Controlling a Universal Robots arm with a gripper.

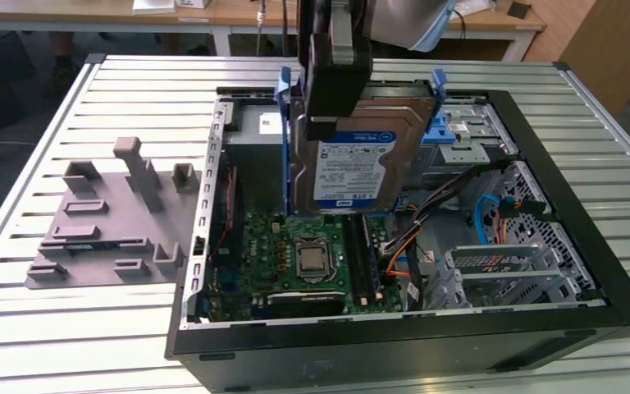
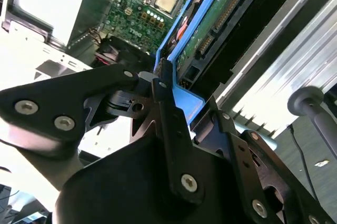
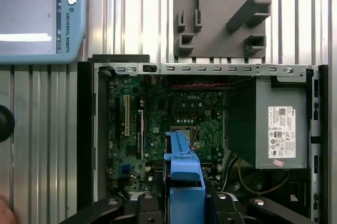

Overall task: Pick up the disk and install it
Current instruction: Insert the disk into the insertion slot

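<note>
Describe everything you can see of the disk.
The disk is a flat silver drive with a blue-and-white label, a green circuit board on its other face and a blue plastic frame along its edges. It hangs upright, slightly tilted, over the open case, gripped at its upper end by the claw.

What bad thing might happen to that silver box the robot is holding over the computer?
1. The gripper grips the disk near its top end, so it hangs upright over the open computer case. If it slipped, it would probably land on the motherboard and the processor.
2. Loose cables lie close to the disk on the exterior view's right. Its blue frame might snag them.
</note>
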